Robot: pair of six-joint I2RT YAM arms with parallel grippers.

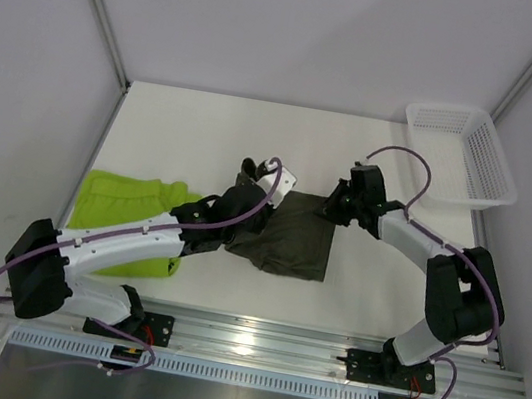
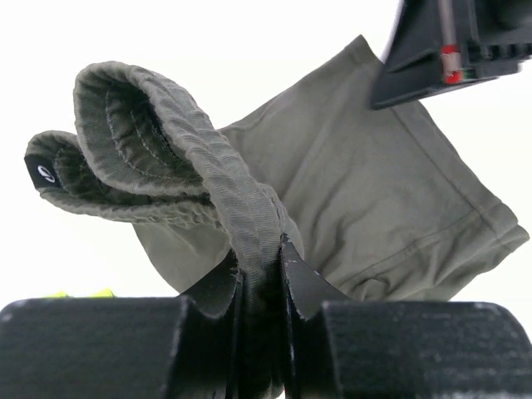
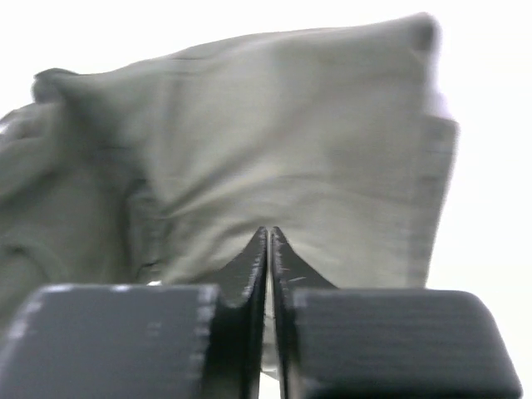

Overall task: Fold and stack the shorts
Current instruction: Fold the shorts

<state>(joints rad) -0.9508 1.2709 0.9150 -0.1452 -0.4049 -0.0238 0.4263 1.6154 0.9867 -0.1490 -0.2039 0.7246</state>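
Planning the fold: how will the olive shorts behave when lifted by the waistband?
Probably floppy: the olive shorts sag in soft loops beside the left gripper, which pinches the waistband. Likely light, since a narrow pinch holds that part up. The cloth looks matte, so slipping seems unlikely.

Black tag (image 2: 43, 173) on olive shorts (image 2: 374, 208), unreadable
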